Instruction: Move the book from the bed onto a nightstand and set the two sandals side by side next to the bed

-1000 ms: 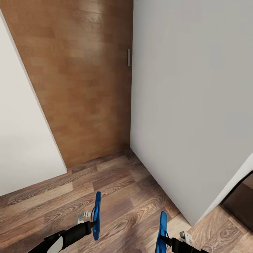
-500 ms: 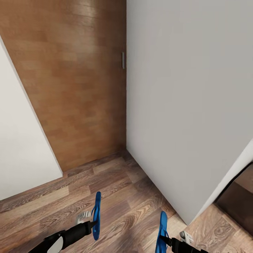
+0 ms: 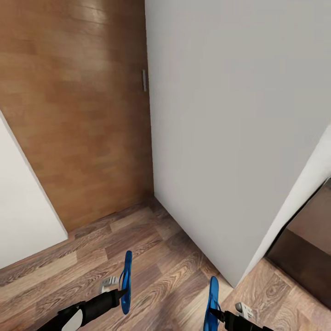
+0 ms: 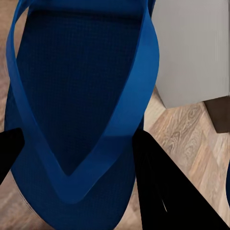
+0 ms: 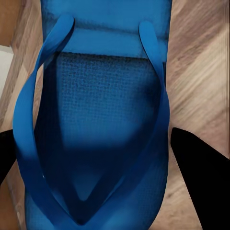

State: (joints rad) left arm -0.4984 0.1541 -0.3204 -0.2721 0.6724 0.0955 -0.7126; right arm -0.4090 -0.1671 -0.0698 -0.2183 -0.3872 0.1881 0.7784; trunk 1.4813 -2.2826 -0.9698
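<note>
Head view: a wood-plank floor [image 3: 156, 262] runs under the robot toward a corner. A plain grey-white wall [image 3: 230, 138] fills the right half, its outer corner edge coming down to the floor at lower right, with a dark brown box-like piece of furniture beyond it. A brown wood-panelled door [image 3: 78, 115] stands at the back, a small metal plate [image 3: 144, 80] at its edge. A second white wall [image 3: 23, 207] slants in at the left. Open floor lies between the two walls.

The left gripper [image 3: 120, 290] pinches one blue sandal [image 3: 125, 281] on edge, its long axis running away from the robot toward the door. The right gripper [image 3: 215, 313] pinches the other sandal [image 3: 213, 301] the same way, on edge and pointing forward. The two sandals are held above the floor, well apart and roughly parallel; the right one is near the wall's outer corner.

Left wrist view: the sandal's strapped face [image 4: 81, 110] sits between two dark fingers [image 4: 167, 191], which press on its edges; floor and a wall base lie beyond.

Right wrist view: the other sandal's strapped face [image 5: 96, 129] sits between dark fingers [image 5: 201, 167] at either edge, over plank floor.
</note>
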